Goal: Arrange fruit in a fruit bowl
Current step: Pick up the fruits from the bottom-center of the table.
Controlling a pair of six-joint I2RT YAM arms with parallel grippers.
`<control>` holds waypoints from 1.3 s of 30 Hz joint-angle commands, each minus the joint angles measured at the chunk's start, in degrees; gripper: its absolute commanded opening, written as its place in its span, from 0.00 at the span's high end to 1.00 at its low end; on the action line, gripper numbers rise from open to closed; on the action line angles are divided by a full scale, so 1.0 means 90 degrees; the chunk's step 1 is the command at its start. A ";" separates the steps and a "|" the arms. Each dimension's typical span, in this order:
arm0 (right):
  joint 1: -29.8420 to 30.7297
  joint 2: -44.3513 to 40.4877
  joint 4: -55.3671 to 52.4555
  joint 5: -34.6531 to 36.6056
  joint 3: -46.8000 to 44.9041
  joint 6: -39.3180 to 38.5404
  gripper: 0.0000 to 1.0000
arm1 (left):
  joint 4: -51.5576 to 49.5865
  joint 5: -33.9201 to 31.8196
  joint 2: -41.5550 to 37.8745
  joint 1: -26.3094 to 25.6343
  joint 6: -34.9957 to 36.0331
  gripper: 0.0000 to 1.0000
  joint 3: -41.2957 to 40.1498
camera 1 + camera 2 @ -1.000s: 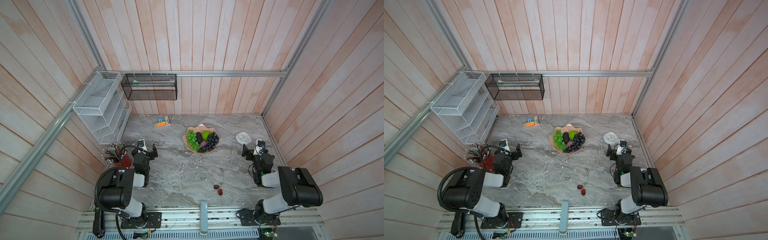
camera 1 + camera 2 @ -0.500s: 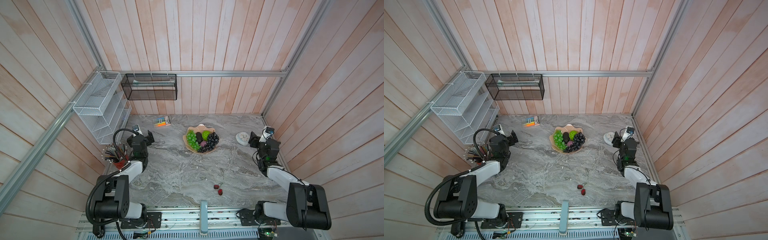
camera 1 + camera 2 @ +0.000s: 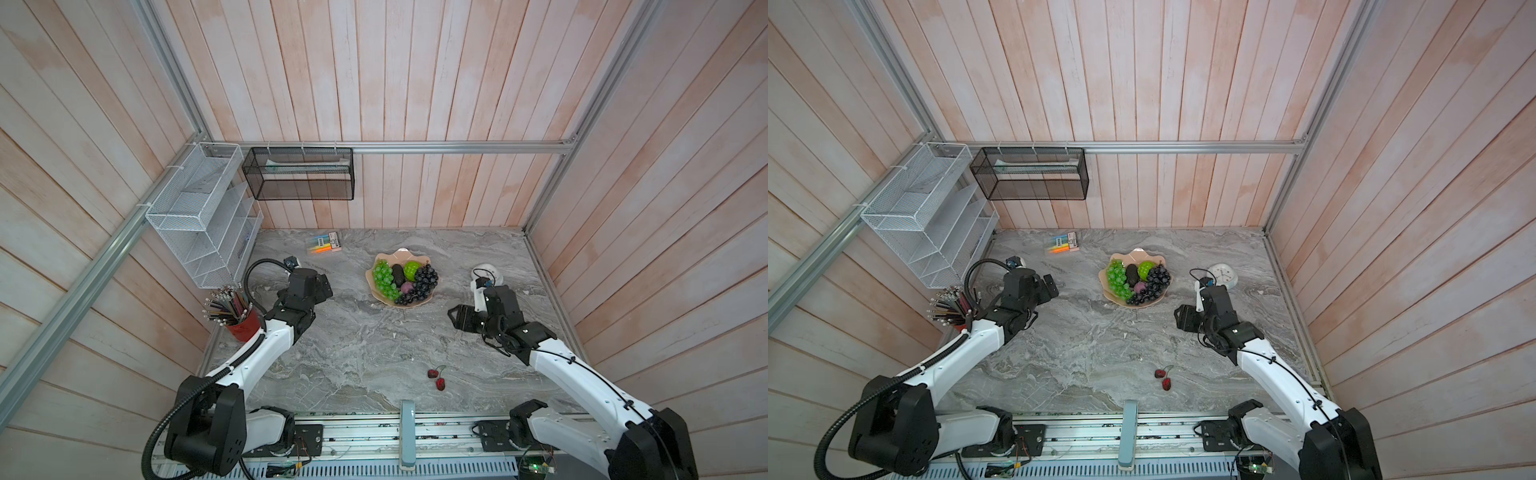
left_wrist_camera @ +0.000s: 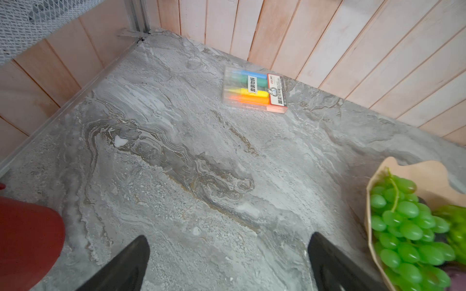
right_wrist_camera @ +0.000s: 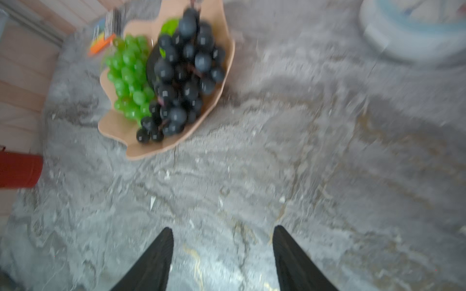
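The peach fruit bowl [image 3: 401, 254] [image 3: 1138, 253] stands mid-table. In it lie the green grapes [image 3: 383, 278] [image 4: 408, 226], dark grapes [image 3: 422, 282] [image 5: 181, 75], avocado [image 3: 398, 274], lime-green ball [image 3: 411, 270] and small purple ball [image 3: 406, 287]. The red cherries [image 3: 436, 376] [image 3: 1163, 378] lie on the table near the front edge. My left gripper [image 3: 324, 286] [image 4: 228, 236] hovers left of the bowl, wide open and empty. To the bowl's right my right gripper [image 3: 455, 318] [image 5: 222, 227] is open less wide, with only bare table between its fingers.
A white clock [image 3: 488, 272] [image 5: 413, 30] lies behind the right gripper. A red pencil cup [image 3: 243, 324] stands at the left edge beside the left arm. A highlighter pack [image 3: 324, 243] [image 4: 254, 90] lies by the back wall. A wire rack [image 3: 199, 216] and mesh basket [image 3: 299, 174] hang on the walls.
Both arms have unfolded from near the front rail and reached out towards the bowl. The right jaws have narrowed somewhat. The fruit has not moved.
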 commanded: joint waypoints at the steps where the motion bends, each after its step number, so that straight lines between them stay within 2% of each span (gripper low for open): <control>1: 0.0559 0.0083 -0.0968 -0.0664 -0.0316 0.1081 0.34 | -0.0323 0.0260 -0.0207 -0.0007 -0.0291 0.00 0.0154; 3: 0.0913 0.0078 -0.0942 -0.0662 -0.0480 0.1423 0.33 | -0.0329 0.0398 -0.0291 -0.0007 -0.0316 0.00 0.0151; 7: 0.1240 0.0285 -0.0844 -0.0914 -0.0673 0.1784 0.37 | -0.0291 0.0584 -0.0429 -0.0005 -0.0426 0.00 0.0049; 13: 0.1243 0.0537 -0.0808 -0.0883 -0.0682 0.1813 0.42 | -0.0211 0.0682 -0.0684 -0.0007 -0.0507 0.00 -0.0153; 19: 0.1258 0.0979 -0.0538 -0.1191 -0.0865 0.1845 0.53 | -0.0160 0.0698 -0.0869 -0.0007 -0.0484 0.00 -0.0295; 25: 0.1252 0.1052 -0.0425 -0.1108 -0.0876 0.1777 0.55 | -0.0138 0.0688 -0.1063 -0.0007 -0.0459 0.00 -0.0360; 29: 0.1243 0.1411 -0.0216 -0.1126 -0.0819 0.1694 0.70 | -0.0152 0.0662 -0.1152 -0.0007 -0.0450 0.00 -0.0395; 39: 0.1224 0.1411 0.0190 -0.0907 -0.0732 0.1535 0.94 | -0.0215 0.0672 -0.1218 -0.0007 -0.0414 0.00 -0.0382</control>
